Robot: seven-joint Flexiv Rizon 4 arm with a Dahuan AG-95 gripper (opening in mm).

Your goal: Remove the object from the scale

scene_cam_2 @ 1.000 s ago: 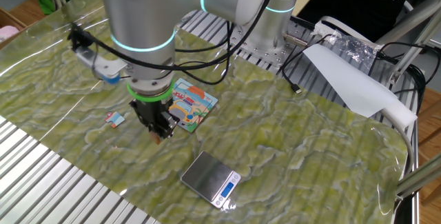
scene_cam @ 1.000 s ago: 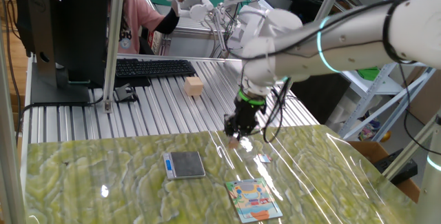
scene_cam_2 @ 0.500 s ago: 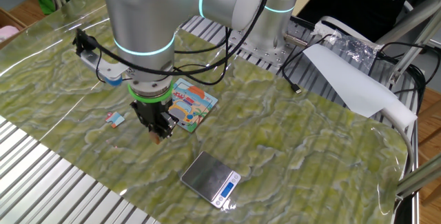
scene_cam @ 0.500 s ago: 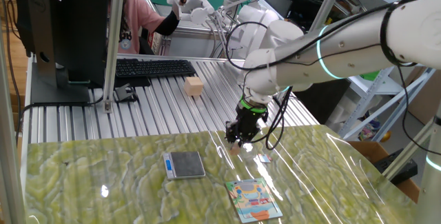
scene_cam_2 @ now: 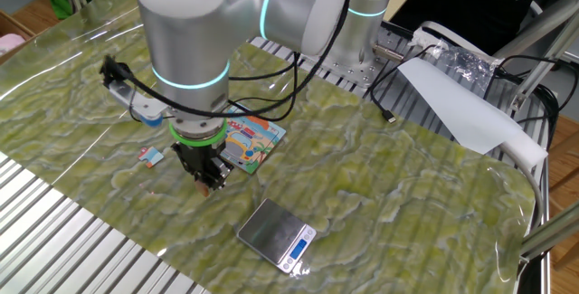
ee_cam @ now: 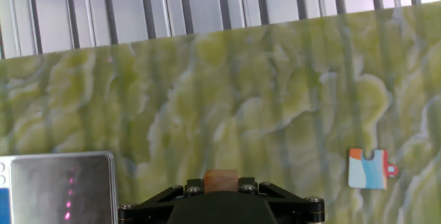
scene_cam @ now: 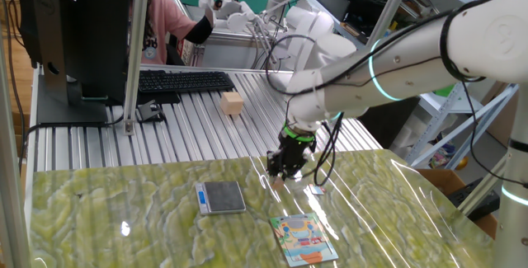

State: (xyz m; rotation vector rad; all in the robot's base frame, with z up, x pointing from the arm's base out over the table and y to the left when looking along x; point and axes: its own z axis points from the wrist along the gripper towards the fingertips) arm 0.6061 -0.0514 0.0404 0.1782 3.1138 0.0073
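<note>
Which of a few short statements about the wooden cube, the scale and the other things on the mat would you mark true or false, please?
1. The scale platform is bare. True.
2. The wooden cube sits between the fingers of the gripper. True.
3. The picture card lies on top of the scale. False: it lies on the green mat, apart from the scale.
4. The larger pale block rests on the green mat. False: it sits on the ribbed metal surface beyond the mat, near the keyboard.
5. A small puzzle piece lies on the mat. True.
</note>
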